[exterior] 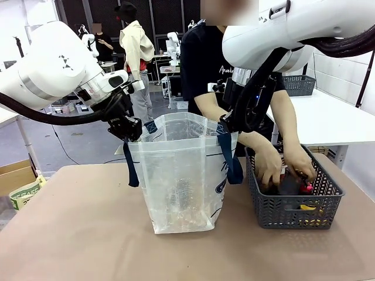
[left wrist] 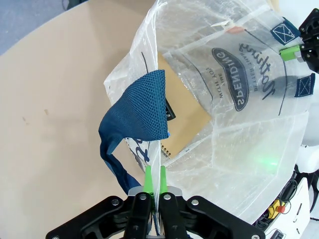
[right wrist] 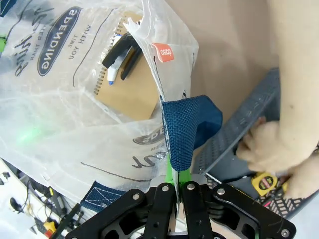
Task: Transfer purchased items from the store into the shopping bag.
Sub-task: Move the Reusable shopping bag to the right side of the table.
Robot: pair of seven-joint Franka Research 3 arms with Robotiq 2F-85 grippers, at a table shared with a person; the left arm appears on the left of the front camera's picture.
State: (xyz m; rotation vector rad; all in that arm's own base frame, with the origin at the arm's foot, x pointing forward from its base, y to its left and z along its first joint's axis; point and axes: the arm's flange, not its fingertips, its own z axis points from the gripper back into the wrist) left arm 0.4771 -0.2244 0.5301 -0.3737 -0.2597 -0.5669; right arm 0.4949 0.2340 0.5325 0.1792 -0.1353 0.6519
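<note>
The shopping bag (exterior: pixel 184 175) stands open at mid-table, translucent white with navy straps. My left gripper (exterior: pixel 133 132) is shut on its left rim, and the left wrist view shows the green pads (left wrist: pixel 154 174) pinching the plastic beside a blue strap (left wrist: pixel 139 114). My right gripper (exterior: pixel 225 126) is shut on the right rim (right wrist: pixel 177 174). A brown spiral notebook (right wrist: pixel 127 89) and pens (right wrist: pixel 122 55) lie inside the bag. The store, a dark grey lattice basket (exterior: pixel 266 213), sits right of the bag. The person's hands (exterior: pixel 269 170) reach into it among a red item (exterior: pixel 306 188) and a yellow one (right wrist: pixel 262 182).
A cardboard box (exterior: pixel 14 172) and a printed packet (exterior: pixel 23 193) sit off the table's left edge. A white table (exterior: pixel 334 120) with another grey basket (exterior: pixel 299 85) stands at the back right. Bare tan tabletop (exterior: pixel 76 234) lies in front and to the left of the bag.
</note>
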